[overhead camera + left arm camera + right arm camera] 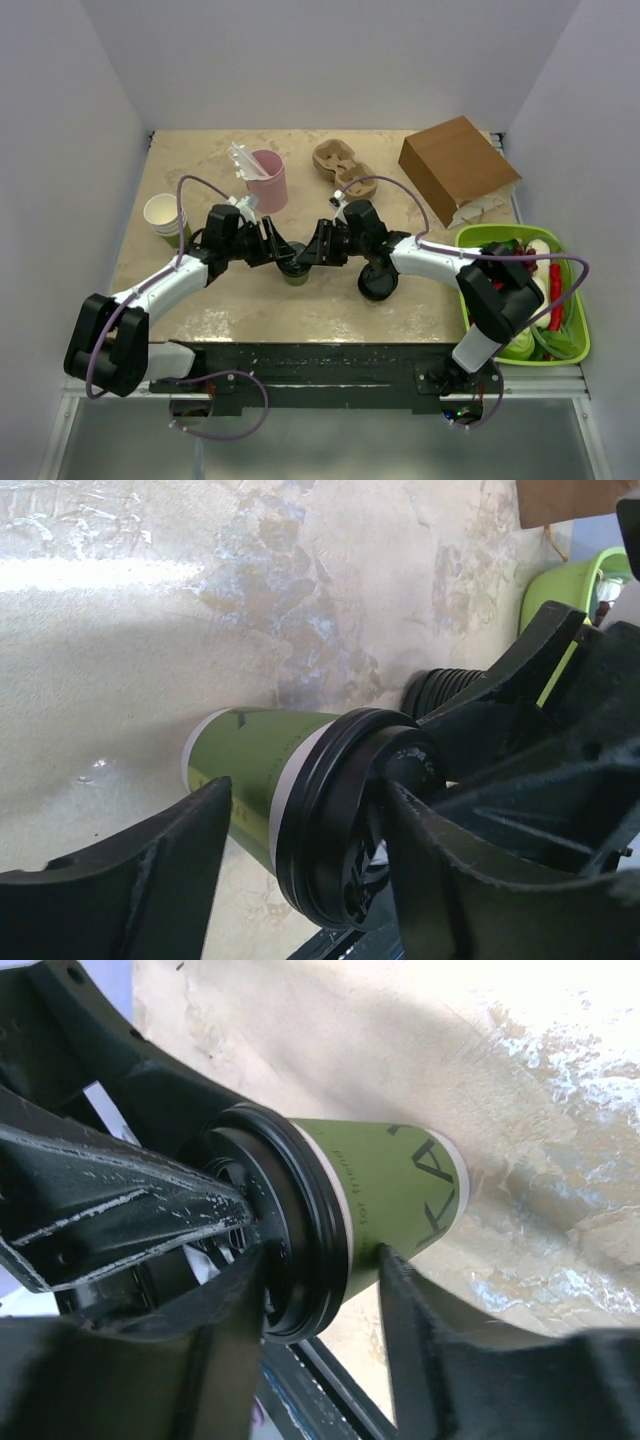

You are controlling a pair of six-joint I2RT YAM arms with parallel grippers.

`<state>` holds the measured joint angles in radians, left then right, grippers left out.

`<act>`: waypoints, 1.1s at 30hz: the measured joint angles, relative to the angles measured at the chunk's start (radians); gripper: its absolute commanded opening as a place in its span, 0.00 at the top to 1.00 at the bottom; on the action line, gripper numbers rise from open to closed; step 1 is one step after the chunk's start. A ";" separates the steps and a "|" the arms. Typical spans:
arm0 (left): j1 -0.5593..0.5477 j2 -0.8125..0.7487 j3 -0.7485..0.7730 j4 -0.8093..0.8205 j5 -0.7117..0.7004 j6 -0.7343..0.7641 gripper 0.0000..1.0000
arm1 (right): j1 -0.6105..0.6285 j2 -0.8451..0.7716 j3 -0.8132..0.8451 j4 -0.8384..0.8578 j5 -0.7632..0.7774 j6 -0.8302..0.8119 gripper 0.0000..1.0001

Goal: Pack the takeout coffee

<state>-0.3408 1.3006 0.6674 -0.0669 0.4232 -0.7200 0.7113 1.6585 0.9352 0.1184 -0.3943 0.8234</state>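
Two black claws meet over one green paper cup with a white band and round black plastic lid point(294, 272), the takeout coffee, at the middle of the mottled beige table point(200, 160). The left claw point(281, 254) reaches in from the left and the right claw point(312, 251) from the right. Each has its two fingers partly spread on either side of the cup. Whether either claw is actually pinching the cup cannot be told from the wrist views.

Just right of the pair stands one stack of black cup lids point(378, 283). Farther back are one pink cup point(269, 182) and one moulded brown cardboard cup carrier point(343, 166). One stack of white paper cups point(165, 217) stands at the left. One brown paper bag point(455, 168) lies on its side at the back right. One lime-green plastic basket point(583, 330) of vegetables sits at the right edge.
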 measured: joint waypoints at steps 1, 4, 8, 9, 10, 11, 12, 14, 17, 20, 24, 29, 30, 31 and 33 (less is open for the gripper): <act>0.000 -0.003 -0.009 0.011 0.003 -0.004 0.43 | -0.002 0.001 -0.005 0.012 -0.001 0.005 0.65; 0.000 -0.018 -0.039 0.048 0.004 -0.020 0.52 | -0.003 0.004 -0.016 0.040 -0.002 0.014 0.74; 0.002 -0.055 -0.077 0.077 -0.007 -0.031 0.57 | -0.006 0.005 -0.024 0.070 -0.002 0.015 0.74; 0.002 -0.065 -0.089 0.084 -0.012 -0.039 0.57 | -0.006 0.006 -0.025 0.075 -0.002 0.014 0.71; 0.002 -0.075 -0.101 0.091 -0.017 -0.047 0.57 | -0.006 0.010 -0.025 0.081 -0.005 0.013 0.70; 0.003 -0.087 -0.112 0.099 -0.022 -0.052 0.55 | -0.006 0.013 -0.025 0.088 -0.009 0.011 0.68; 0.004 -0.100 -0.124 0.104 -0.028 -0.057 0.52 | -0.006 0.017 -0.025 0.094 -0.013 0.009 0.64; 0.004 -0.128 -0.141 0.102 -0.044 -0.067 0.44 | -0.005 0.024 -0.019 0.101 -0.018 -0.003 0.57; 0.004 -0.172 -0.153 0.067 -0.078 -0.074 0.27 | -0.002 0.039 0.014 0.079 -0.024 -0.040 0.52; 0.004 -0.231 -0.167 -0.010 -0.133 -0.082 0.10 | 0.013 0.070 0.076 0.023 -0.027 -0.088 0.40; 0.004 -0.307 -0.167 -0.123 -0.196 -0.081 0.01 | 0.041 0.114 0.172 -0.061 -0.018 -0.151 0.24; 0.004 -0.333 -0.097 -0.260 -0.259 -0.069 0.00 | 0.055 0.108 0.233 -0.174 0.049 -0.198 0.04; 0.004 -0.336 -0.078 -0.277 -0.270 -0.068 0.00 | 0.055 0.099 0.244 -0.196 0.068 -0.204 0.02; 0.004 -0.338 -0.056 -0.295 -0.277 -0.063 0.00 | 0.053 0.085 0.253 -0.216 0.087 -0.210 0.02; 0.004 -0.346 -0.015 -0.322 -0.293 -0.054 0.00 | 0.042 0.045 0.266 -0.249 0.119 -0.225 0.02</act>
<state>-0.3370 0.9550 0.6525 -0.3889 0.1307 -0.7738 0.7532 1.7039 1.2011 -0.1310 -0.2756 0.5983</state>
